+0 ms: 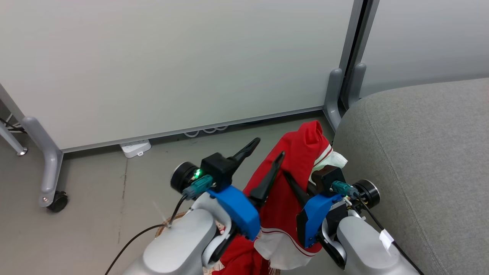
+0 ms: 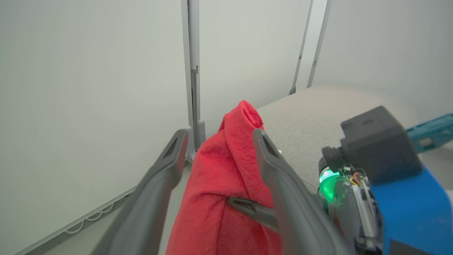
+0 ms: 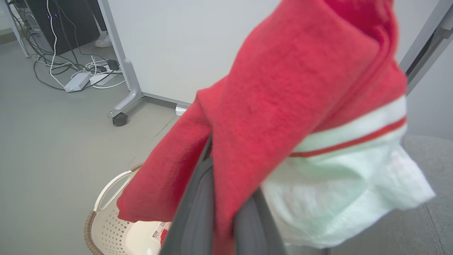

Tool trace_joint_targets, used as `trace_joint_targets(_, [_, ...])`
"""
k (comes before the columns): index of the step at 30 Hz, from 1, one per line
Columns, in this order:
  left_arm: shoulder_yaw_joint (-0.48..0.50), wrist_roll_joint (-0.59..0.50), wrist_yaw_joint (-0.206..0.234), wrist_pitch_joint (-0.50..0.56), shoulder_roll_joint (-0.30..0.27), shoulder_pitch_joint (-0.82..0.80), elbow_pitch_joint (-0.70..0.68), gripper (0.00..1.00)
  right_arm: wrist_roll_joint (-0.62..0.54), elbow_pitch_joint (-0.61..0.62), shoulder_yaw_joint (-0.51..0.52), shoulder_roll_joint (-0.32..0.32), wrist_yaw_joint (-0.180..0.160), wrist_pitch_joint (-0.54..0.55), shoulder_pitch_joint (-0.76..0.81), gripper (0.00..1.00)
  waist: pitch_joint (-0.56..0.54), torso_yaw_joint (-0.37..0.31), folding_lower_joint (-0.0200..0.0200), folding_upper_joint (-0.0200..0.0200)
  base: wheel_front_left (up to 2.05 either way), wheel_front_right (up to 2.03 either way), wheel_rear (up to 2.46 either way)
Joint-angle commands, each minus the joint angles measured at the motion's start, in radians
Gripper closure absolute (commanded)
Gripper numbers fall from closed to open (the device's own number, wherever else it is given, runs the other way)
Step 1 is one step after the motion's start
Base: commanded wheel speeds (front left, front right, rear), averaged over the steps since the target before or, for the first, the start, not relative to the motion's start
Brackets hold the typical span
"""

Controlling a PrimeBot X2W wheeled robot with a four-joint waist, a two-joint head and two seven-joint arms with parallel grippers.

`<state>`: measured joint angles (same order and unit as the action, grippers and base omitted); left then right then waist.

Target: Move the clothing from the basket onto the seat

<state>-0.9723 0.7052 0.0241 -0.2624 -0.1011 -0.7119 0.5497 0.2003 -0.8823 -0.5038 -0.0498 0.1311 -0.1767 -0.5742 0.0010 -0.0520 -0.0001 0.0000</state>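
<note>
Before the white partition [image 1: 153, 68], the clothing [image 1: 298, 160] hangs vertically, peak upward.

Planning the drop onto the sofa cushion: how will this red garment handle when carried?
Probably floppy: the red garment hangs in loose folds from the right hand. Likely light, since one pinch holds it. Its trailing end might catch the basket.

Red clothing [image 1: 301, 152] with white red-striped trim, light grey seat [image 1: 420, 152], cream perforated basket [image 3: 109, 226], brown rim [image 3: 86, 230]
</note>
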Motion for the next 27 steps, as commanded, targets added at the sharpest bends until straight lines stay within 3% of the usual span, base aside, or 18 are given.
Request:
trace_joint_targets(1, [0.037, -0.039, 0.007, -0.004, -0.023, 0.045, -0.029, 0.00, -0.011, -0.002, 0.011, -0.001, -0.001, -0.013, -0.017, 1.00, 0.003, 0.002, 0.0001, 0.0000, 0.00, 0.00, 0.00])
trace_joint_targets(8, [0.229, -0.191, 0.025, -0.003, -0.080, 0.236, -0.172, 0.00, -0.046, 0.004, 0.068, -0.001, -0.001, -0.024, -0.007, 1.00, 0.020, 0.008, 0.0001, 0.0000, 0.00, 0.00, 0.00])
trace_joint_targets(14, [0.404, -0.312, -0.030, -0.003, -0.098, 0.418, -0.297, 0.00, -0.079, 0.028, 0.108, -0.001, -0.001, -0.030, -0.002, 1.00, 0.045, 0.009, 0.0001, 0.0000, 0.00, 0.00, 0.00])
trace_joint_targets(27, [0.660, -0.445, -0.116, -0.004, -0.031, 0.615, -0.343, 0.00, -0.101, 0.068, 0.155, -0.001, -0.001, -0.016, 0.030, 1.00, 0.053, 0.012, 0.0001, 0.0000, 0.00, 0.00, 0.00])
